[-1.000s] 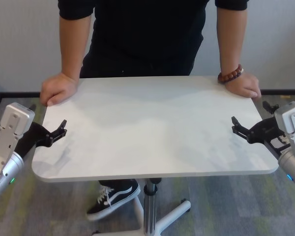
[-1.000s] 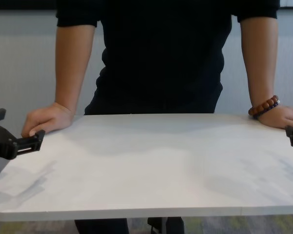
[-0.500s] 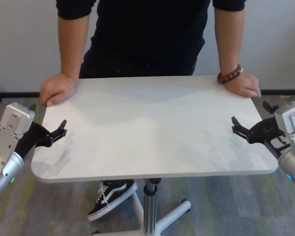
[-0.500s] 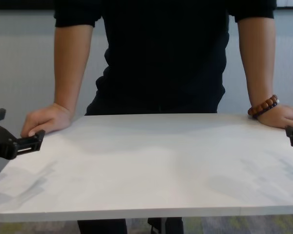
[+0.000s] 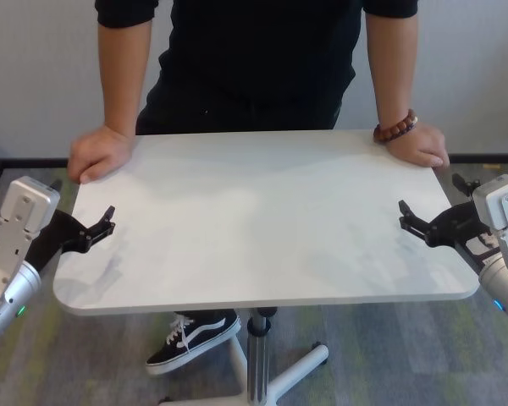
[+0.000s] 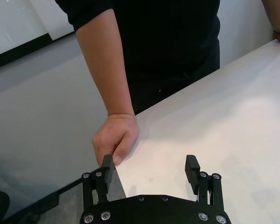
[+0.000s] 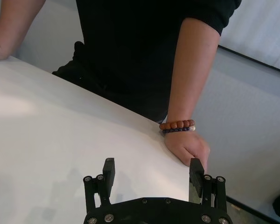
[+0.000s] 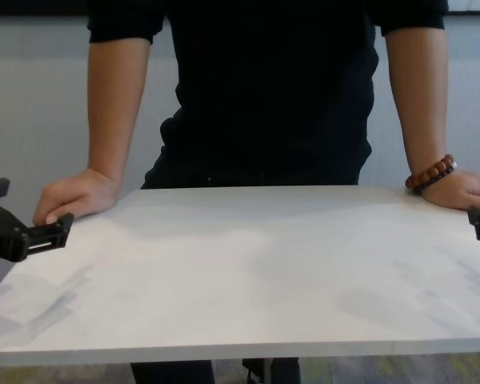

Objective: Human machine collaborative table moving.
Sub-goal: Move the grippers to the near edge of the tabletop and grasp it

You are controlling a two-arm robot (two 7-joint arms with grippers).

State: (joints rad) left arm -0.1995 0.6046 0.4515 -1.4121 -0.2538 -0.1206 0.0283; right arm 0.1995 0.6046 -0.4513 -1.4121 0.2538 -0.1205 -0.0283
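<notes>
The white table (image 5: 262, 220) stands on a slim silver pole (image 5: 256, 355). The human (image 5: 254, 59) in a black shirt stands at its far side, one hand (image 5: 97, 152) on each far corner, with a beaded bracelet (image 5: 395, 127) on the right-hand wrist. My left gripper (image 5: 97, 228) is open at the table's left edge. In the left wrist view the left gripper (image 6: 148, 170) straddles that edge near the human's hand (image 6: 116, 140). My right gripper (image 5: 415, 222) is open at the right edge. In the right wrist view the right gripper (image 7: 151, 172) frames the edge below the bracelet (image 7: 177, 126).
The table's white base legs (image 5: 300, 368) spread on grey carpet beneath. The human's black-and-white shoe (image 5: 190, 338) is under the tabletop next to the pole. A grey wall lies behind the human.
The human's torso has shifted slightly and the shoe has slid a little to the left. The tabletop's near edge has stayed in place. Both grippers stay where they were.
</notes>
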